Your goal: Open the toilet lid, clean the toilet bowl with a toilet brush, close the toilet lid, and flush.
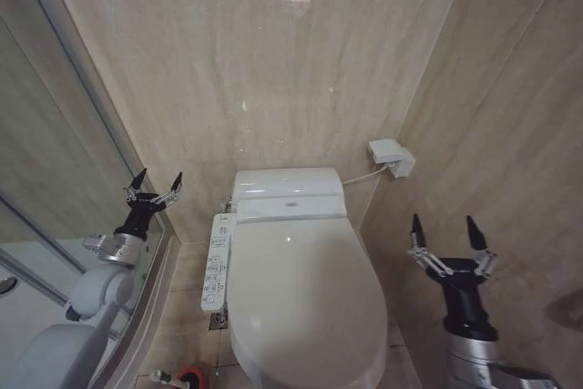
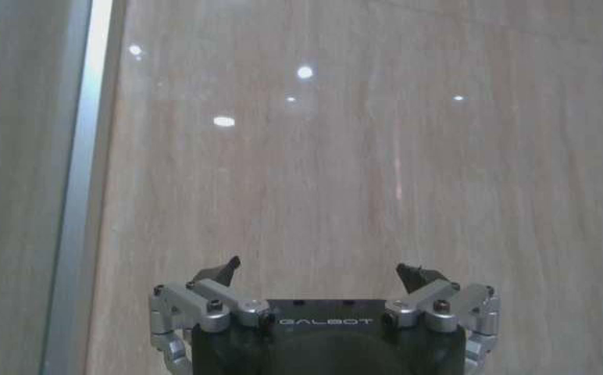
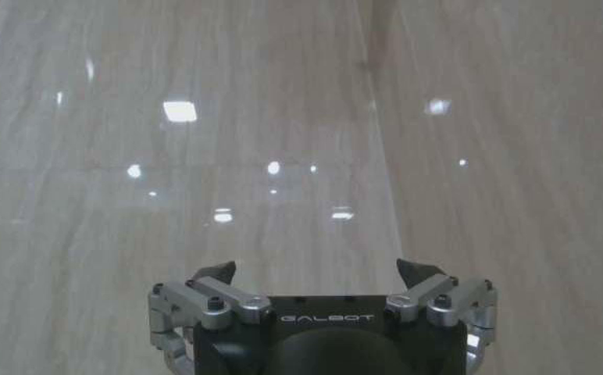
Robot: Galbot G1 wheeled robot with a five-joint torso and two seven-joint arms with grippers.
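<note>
We are holding our left gripper (image 1: 155, 186) up left of the toilet bowl (image 1: 273, 353), fingers apart, empty. The toilet brush (image 1: 173, 378) is sitting on the floor left of the bowl's front. The toilet lid (image 1: 305, 289) is lying shut on the bowl. Our right gripper (image 1: 448, 233) is waiting right of it, spread, empty. Risk: the glossy lid slipping when gripped.

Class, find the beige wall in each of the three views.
Head view: the beige wall fills the upper half, behind the toilet lid.
Left wrist view: ahead of the left pincer, beside the shower frame.
Right wrist view: ahead of the right pincer, folding at the corner seam.
Shared landmarks: shower frame and corner seam, both also in head view.
</note>
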